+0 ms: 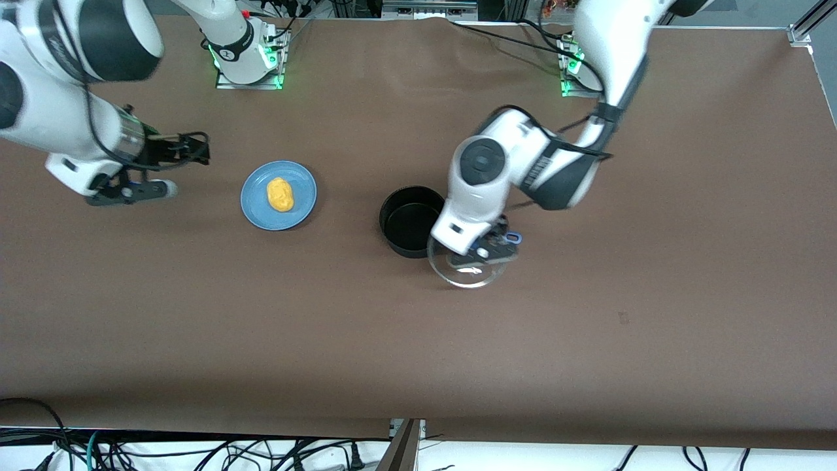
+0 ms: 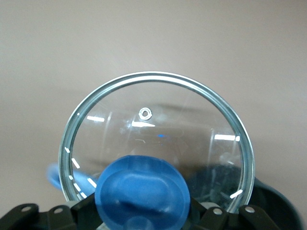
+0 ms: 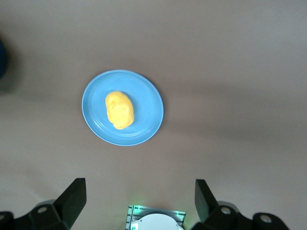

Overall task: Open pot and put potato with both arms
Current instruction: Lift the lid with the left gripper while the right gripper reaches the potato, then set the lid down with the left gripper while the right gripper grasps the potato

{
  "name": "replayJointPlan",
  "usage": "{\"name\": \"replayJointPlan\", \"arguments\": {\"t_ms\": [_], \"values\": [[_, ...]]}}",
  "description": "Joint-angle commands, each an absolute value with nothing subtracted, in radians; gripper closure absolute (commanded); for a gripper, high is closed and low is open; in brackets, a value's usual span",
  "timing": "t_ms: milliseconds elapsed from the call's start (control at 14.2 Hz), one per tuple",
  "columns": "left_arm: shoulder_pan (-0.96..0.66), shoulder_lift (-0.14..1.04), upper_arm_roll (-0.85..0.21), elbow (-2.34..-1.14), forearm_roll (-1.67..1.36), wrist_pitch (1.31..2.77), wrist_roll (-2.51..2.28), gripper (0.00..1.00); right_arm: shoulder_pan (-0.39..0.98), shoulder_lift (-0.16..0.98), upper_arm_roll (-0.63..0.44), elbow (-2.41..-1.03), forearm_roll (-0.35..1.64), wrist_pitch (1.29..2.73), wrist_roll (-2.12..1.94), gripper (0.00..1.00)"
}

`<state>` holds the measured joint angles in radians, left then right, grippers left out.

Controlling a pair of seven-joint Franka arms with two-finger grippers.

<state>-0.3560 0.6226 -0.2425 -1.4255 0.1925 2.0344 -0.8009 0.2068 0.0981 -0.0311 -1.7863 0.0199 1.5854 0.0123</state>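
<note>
The black pot (image 1: 410, 219) stands open in the middle of the table, its inside dark. My left gripper (image 1: 482, 251) is shut on the blue knob (image 2: 140, 191) of the glass lid (image 1: 465, 272). It holds the lid well above the table beside the pot, over the pot's blue handle (image 1: 514, 237). The handle (image 2: 53, 175) and the pot's rim (image 2: 276, 201) show under the lid in the left wrist view. The yellow-orange potato (image 1: 280, 194) lies on a light-blue plate (image 1: 258, 209), also in the right wrist view (image 3: 119, 109). My right gripper (image 1: 147, 190) is open and empty, over the table beside the plate toward the right arm's end.
The arms' bases with green lights stand at the table's back edge (image 1: 248, 65) (image 1: 575, 75); the right arm's base also shows in the right wrist view (image 3: 153, 218). Cables lie below the table's front edge (image 1: 196, 451). Brown tabletop surrounds the plate and the pot.
</note>
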Motion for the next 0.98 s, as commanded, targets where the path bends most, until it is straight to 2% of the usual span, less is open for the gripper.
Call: {"name": "replayJointPlan", "arguments": {"t_ms": [0,281,633,703,844,914], "values": [[-0.205,0.462,-0.253,-1.719,0.207,2.234,-0.628,0.46,0.218,0.039,0.009,-1.981,0.028,1.749,0.011,0.00],[-0.026,0.439,-0.177,-1.864,0.195,2.364,-0.239,0.46,0.218,-0.002,0.048,-2.305,0.028,2.170,0.011,0.00],[0.118,0.443,-0.138,-2.015,0.192,2.531,-0.008,0.45,0.221,0.116,0.067,-2.479,0.029,2.555,0.020,0.00],[0.139,0.443,-0.135,-2.032,0.192,2.542,0.006,0.45,0.221,0.144,0.069,-2.497,0.029,2.622,0.021,0.00],[0.149,0.462,-0.126,-2.048,0.192,2.557,0.009,0.43,0.219,0.163,0.075,-2.496,0.031,2.648,0.026,0.00],[0.149,0.491,-0.112,-2.052,0.192,2.581,0.009,0.36,0.219,0.158,0.089,-2.491,0.031,2.645,0.040,0.00]]}}
